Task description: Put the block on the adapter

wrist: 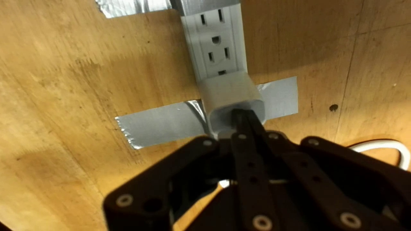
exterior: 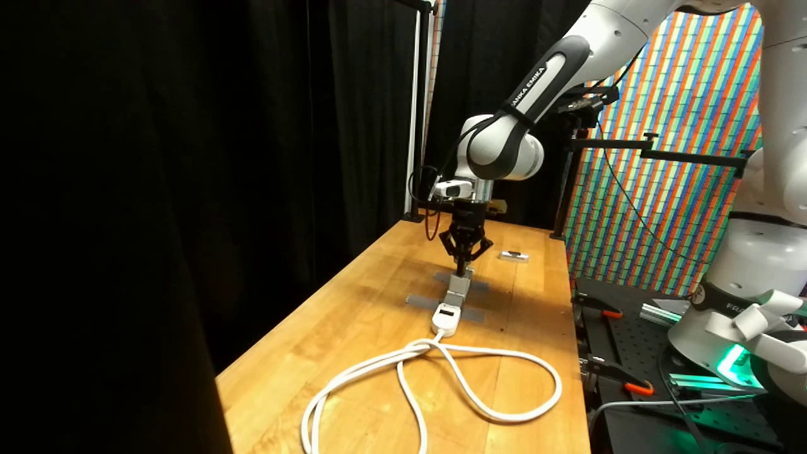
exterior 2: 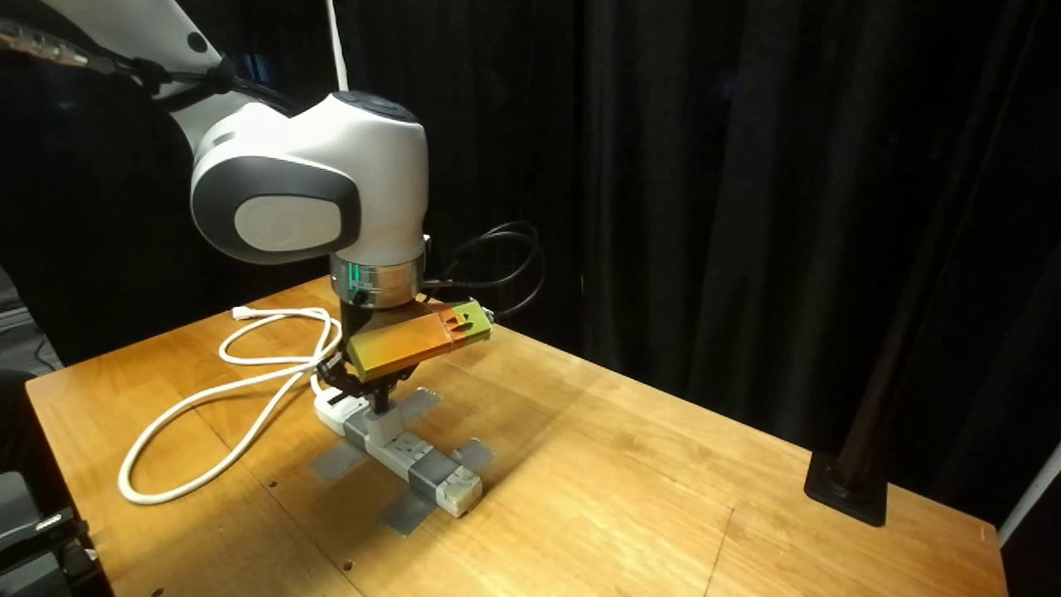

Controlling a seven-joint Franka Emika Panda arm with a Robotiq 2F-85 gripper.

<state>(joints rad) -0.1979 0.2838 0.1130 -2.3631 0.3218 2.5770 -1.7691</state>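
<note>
The block (wrist: 229, 91) is seen on the adapter (wrist: 221, 35), its open top right at the gripper's (wrist: 246, 116) clenched jaws; whether their blurred ends are inserted cannot be told.

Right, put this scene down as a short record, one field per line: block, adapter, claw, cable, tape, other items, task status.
Block: pale, standing on the adapter, nearer the end with the cable
Adapter: white, elongated, open sockets showing in the wrist view
Claw: shut, pointing down at the block's top; contact unclear
Cable: white, looped across the table
Tape: grey, strapping the adapter down in two places
Other items: small pale object on the table, identity unclear
Task status: block on adapter; claw not yet lifted away
</note>
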